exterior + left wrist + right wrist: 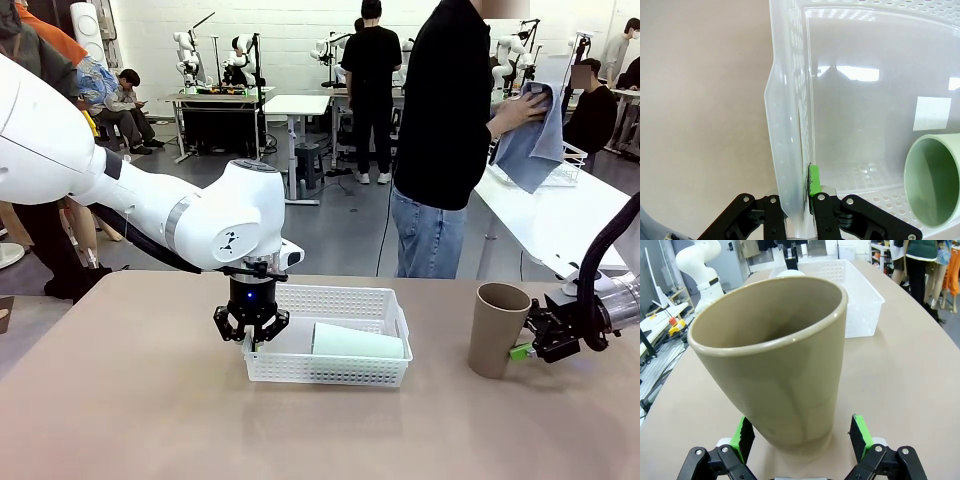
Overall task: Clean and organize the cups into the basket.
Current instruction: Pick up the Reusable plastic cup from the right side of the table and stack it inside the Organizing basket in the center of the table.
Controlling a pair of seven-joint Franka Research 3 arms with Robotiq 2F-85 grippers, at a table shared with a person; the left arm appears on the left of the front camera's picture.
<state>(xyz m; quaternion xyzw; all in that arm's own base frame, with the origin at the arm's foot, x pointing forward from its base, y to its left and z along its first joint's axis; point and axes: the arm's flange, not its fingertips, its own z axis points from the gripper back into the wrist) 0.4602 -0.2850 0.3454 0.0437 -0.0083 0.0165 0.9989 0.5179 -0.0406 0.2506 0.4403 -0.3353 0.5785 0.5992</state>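
While the white perforated basket (330, 372) sat mid-table, a mint green cup (357, 341) lay on its side inside it. The left gripper (251, 338) was clenched on the basket's left wall. Off to the right, a tan-brown cup (496, 330) stood upright and empty on the table (120, 400), between the right gripper's (522, 350) wide-spread, released jaws.

Lab hall, white worktables (300, 103), people (371, 60) standing
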